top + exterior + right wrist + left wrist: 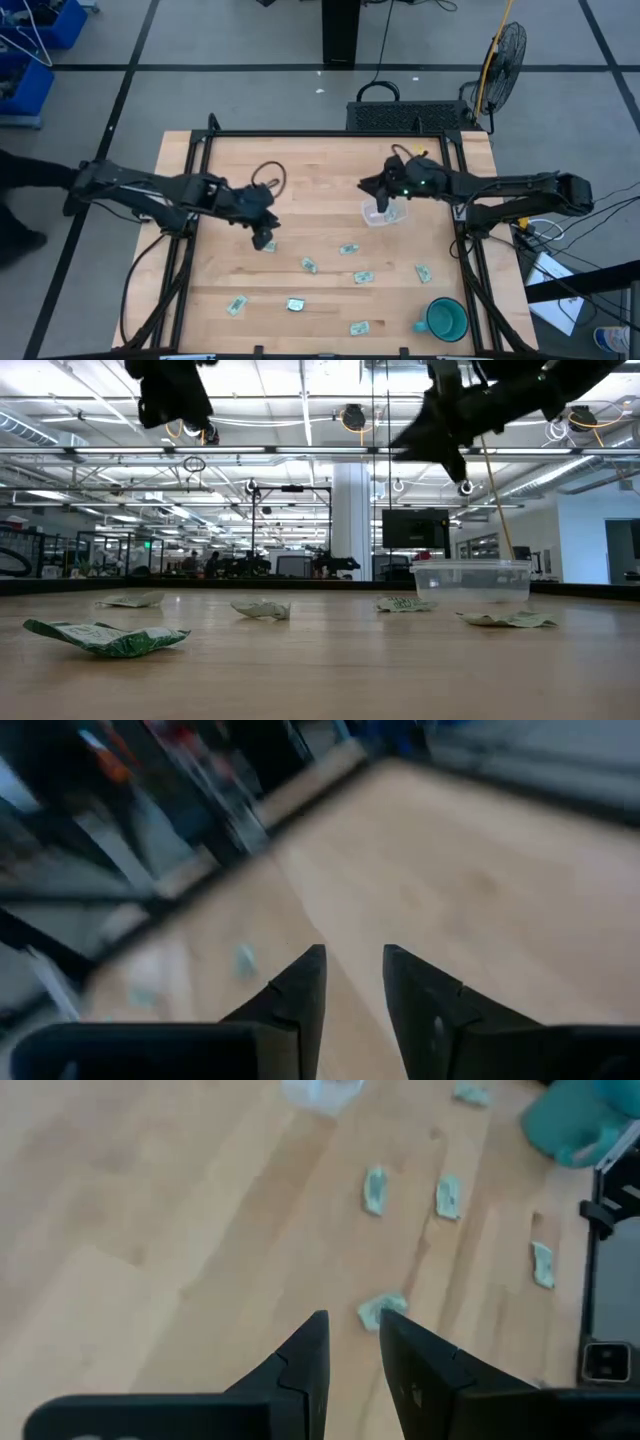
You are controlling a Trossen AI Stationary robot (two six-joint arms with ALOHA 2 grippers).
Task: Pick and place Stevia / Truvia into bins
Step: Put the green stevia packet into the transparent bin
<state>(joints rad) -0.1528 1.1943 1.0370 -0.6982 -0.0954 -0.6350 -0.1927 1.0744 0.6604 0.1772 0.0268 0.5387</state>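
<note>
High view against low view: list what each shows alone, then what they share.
Only the high view shows the teal mug, the floor fan beyond the table, and all the scattered sachets, such as one near the front edge. Only the low view shows the room behind, with a dark monitor and ceiling lights. Both show the clear tub, sachets on the wood, and both arms raised above it.

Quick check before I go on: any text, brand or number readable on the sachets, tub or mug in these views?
None legible.
sachets: print too small and blurred in every view.
clear tub: no label visible.
teal mug: no marking visible.
</note>
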